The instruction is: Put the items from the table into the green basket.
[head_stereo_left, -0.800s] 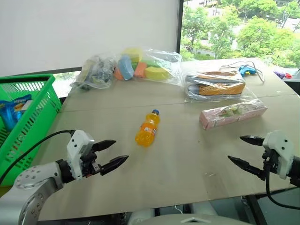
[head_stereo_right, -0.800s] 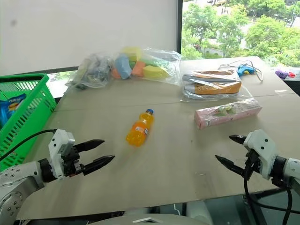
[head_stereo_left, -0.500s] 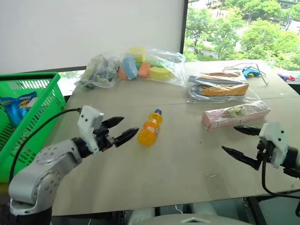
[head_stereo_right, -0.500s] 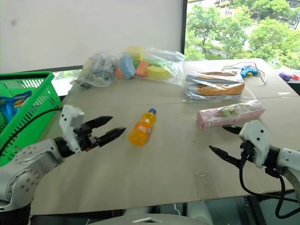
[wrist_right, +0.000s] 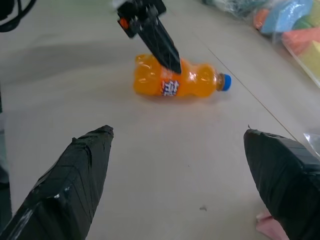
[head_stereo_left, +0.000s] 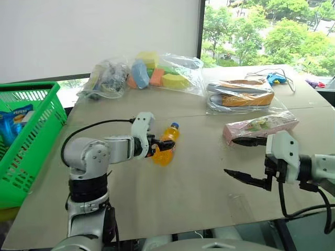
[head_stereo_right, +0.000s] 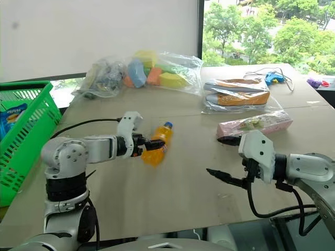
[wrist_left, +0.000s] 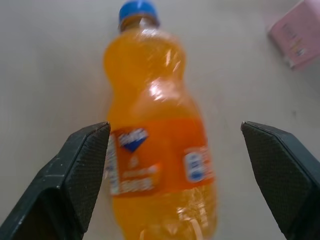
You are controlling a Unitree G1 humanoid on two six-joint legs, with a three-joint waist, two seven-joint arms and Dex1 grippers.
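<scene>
A: What's the setting made of?

B: A matte, light-tan board table (head_stereo_left: 199, 188) with a faint seam, and at its left edge a bright green basket (head_stereo_left: 39, 133) of glossy plastic lattice under a thick solid rim.

A: And the bottle?

B: The orange drink bottle (head_stereo_left: 165, 146) is clear, waisted plastic full of orange liquid, with a blue cap and an orange label. It lies on its side near the table's middle, cap toward the far bags.

A: Where is it relative to the grippers?

B: The left gripper (wrist_left: 185, 175) has its black textured fingers spread wide, one each side of the bottle's labelled belly, one pad right at the label's edge. The right gripper (head_stereo_left: 241, 159) gapes wide over bare board, holding nothing, just in front of the long pink carton (head_stereo_left: 260, 126)
</scene>
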